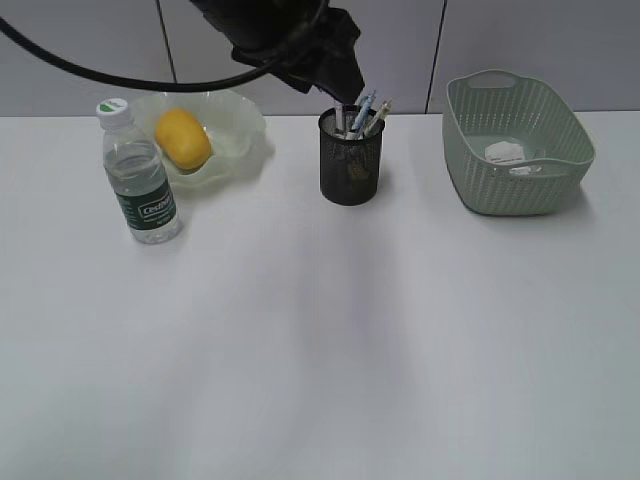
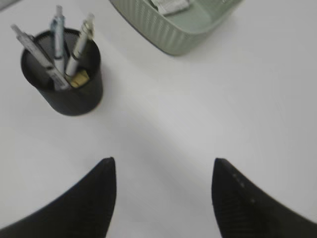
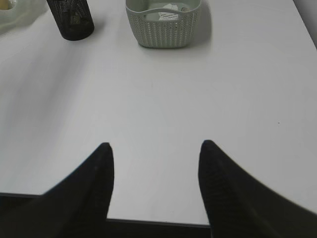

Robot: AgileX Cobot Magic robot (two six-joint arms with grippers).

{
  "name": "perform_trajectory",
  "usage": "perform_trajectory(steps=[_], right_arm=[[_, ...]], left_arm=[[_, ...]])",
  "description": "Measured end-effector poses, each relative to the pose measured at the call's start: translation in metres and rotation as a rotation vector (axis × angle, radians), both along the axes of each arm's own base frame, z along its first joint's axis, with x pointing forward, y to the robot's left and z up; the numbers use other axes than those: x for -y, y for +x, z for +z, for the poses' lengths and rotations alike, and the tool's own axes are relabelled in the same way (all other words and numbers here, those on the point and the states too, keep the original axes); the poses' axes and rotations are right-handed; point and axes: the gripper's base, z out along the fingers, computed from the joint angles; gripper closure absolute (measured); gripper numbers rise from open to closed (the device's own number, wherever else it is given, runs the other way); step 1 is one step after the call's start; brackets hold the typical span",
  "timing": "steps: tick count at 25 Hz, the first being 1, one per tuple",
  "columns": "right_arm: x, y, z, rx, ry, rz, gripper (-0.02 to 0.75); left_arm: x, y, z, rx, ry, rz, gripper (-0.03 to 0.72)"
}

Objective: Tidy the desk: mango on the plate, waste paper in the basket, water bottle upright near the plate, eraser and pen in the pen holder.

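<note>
The mango (image 1: 183, 138) lies on the ruffled green plate (image 1: 240, 125) at the back left of the desk (image 1: 320, 350). The water bottle (image 1: 140, 185) stands upright just in front of the plate. The black mesh pen holder (image 1: 350, 160) holds several pens (image 2: 57, 29) and a yellowish eraser (image 2: 79, 78). The waste paper (image 1: 503, 152) lies inside the basket (image 1: 560, 150). My left gripper (image 2: 163, 168) is open and empty, raised above the desk near the pen holder (image 2: 64, 84); its arm (image 1: 300, 40) hangs over the holder. My right gripper (image 3: 156, 151) is open and empty over the desk's front edge.
The basket (image 3: 163, 27) and pen holder (image 3: 72, 20) stand far ahead in the right wrist view. The basket's corner (image 2: 173, 34) shows in the left wrist view. A grey panelled wall (image 1: 540, 40) runs behind the desk.
</note>
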Motion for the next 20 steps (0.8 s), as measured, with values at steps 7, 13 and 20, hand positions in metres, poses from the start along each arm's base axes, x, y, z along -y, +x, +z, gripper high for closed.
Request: perform_trajectory(steps=[7, 13, 20], right_arm=[[0.0, 0.0, 0.0, 0.0, 0.0, 0.0, 0.299], [0.0, 0.0, 0.0, 0.001, 0.0, 0.0, 0.299], [0.0, 0.0, 0.0, 0.001, 0.0, 0.0, 0.299]], left_arm=[[-0.019, -0.022, 0.017, -0.192, 0.03, 0.089, 0.222], [-0.069, -0.011, 0.028, -0.221, 0.138, 0.309, 0.222], [-0.143, 0.015, 0.037, -0.197, 0.164, 0.533, 0.222]])
